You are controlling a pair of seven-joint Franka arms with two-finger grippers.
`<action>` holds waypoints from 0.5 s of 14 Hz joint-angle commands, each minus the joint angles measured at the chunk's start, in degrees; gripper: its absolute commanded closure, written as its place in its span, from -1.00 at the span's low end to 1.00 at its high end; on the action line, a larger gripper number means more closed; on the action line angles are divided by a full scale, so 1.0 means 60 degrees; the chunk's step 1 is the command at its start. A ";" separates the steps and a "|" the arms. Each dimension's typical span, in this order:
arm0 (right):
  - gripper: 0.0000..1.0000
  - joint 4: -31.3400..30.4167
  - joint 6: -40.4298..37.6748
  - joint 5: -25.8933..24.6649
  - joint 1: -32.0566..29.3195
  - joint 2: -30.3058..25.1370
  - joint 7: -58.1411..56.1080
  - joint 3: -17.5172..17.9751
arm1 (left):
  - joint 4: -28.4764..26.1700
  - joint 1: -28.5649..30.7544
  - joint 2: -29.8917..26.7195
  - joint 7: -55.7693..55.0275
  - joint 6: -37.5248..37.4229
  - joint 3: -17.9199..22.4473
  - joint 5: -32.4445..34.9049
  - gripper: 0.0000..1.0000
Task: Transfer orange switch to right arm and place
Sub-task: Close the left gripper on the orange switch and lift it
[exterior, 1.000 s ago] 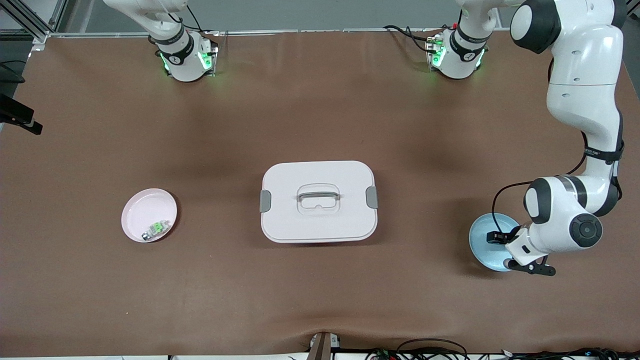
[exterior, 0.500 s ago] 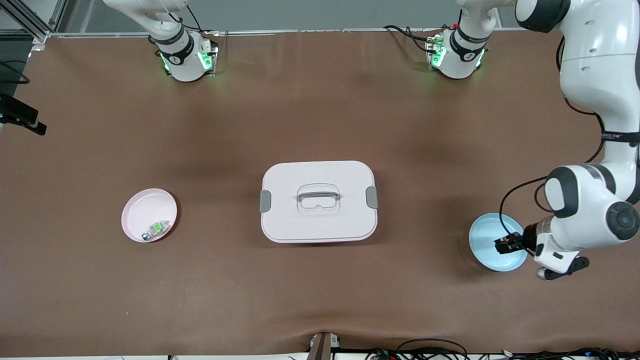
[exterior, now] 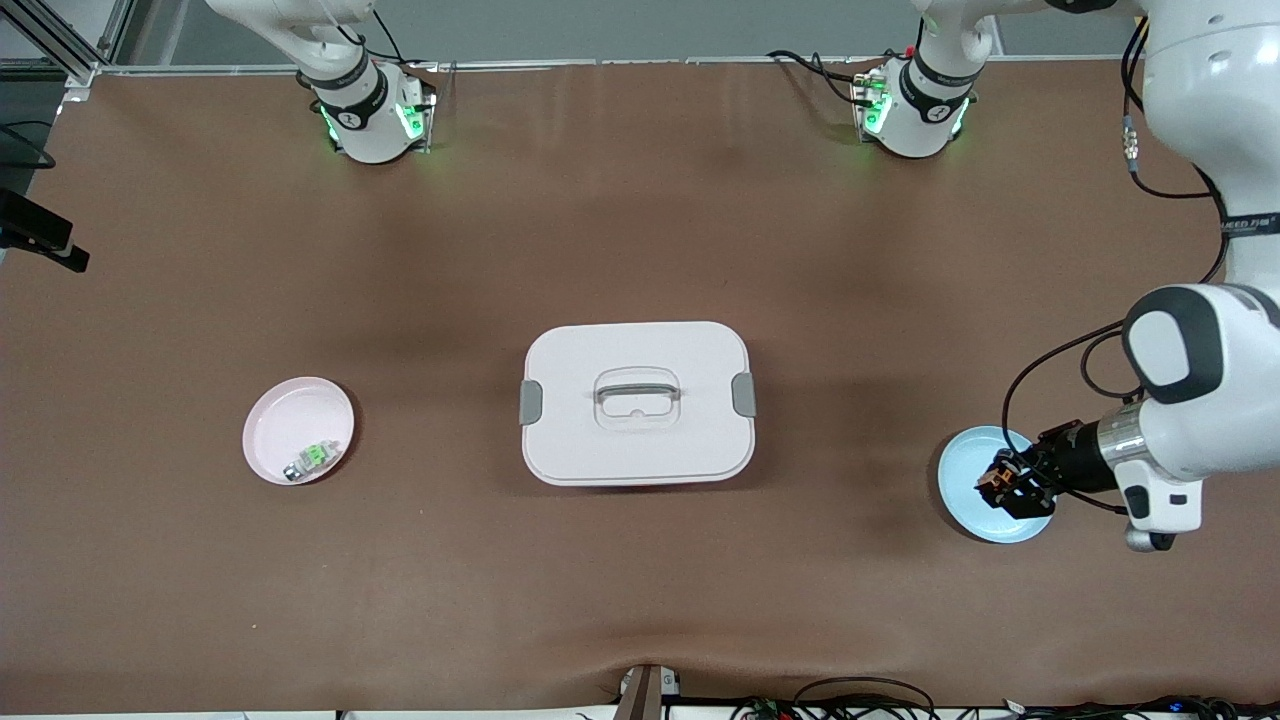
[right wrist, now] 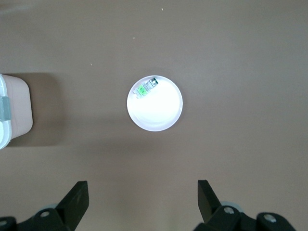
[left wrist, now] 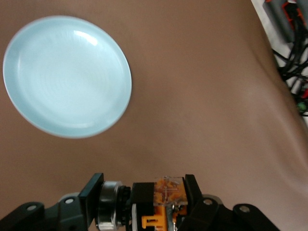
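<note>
My left gripper (exterior: pixel 1008 482) is shut on the orange switch (exterior: pixel 993 479), a tiny black block with an orange face, and holds it in the air over the light blue plate (exterior: pixel 962 462). In the left wrist view the switch (left wrist: pixel 166 198) sits clamped between the black fingers (left wrist: pixel 91 193), and the blue plate (left wrist: pixel 67 77) lies bare below. My right gripper (right wrist: pixel 143 198) is open and empty, high over the table above the pink plate (right wrist: pixel 161 109). Its fingers show at the left edge of the front view.
The pink plate (exterior: pixel 290 415) near the right arm's end holds a small silver part with a green face (exterior: pixel 312 457), also in the right wrist view (right wrist: pixel 146 88). A white lidded box (exterior: pixel 637 400) with a handle stands mid-table. Cables lie along the table's edge (left wrist: pixel 288 48).
The left arm's wrist has swung outward toward the table's end, turning the gripper sideways. The orange switch has come up off the blue plate in its fingers.
</note>
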 commanded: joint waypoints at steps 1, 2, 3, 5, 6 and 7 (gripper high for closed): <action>-1.00 -0.0014 0.0112 0.0109 0.0001 0.0186 0.0048 -0.0028 | -0.0236 -0.0008 -0.0782 -0.1359 -0.0547 -0.0208 -0.0690 0.58; -1.00 -0.0014 0.0112 0.0109 0.0000 0.0246 0.0063 -0.0028 | -0.0236 0.0050 -0.0943 -0.2046 -0.0577 -0.0529 -0.0866 0.58; -1.00 -0.0014 0.0156 0.0124 0.0000 0.0261 0.0049 -0.0028 | -0.0222 0.0050 -0.1032 -0.2793 -0.0577 -0.0750 -0.1114 0.58; -1.00 -0.0028 0.0433 0.0037 0.0044 0.0363 0.0020 -0.0028 | -0.0207 0.0007 -0.1251 -0.3720 -0.0534 -0.1174 -0.1584 0.58; -1.00 -0.0029 0.0565 -0.0095 0.0102 0.0436 0.0005 -0.0014 | -0.0207 0.0007 -0.1354 -0.3955 -0.0490 -0.1423 -0.1730 0.58; -1.00 -0.0029 0.0581 -0.0154 0.0103 0.0452 -0.0010 -0.0014 | -0.0192 0.0007 -0.1427 -0.4320 -0.0432 -0.1672 -0.1949 0.58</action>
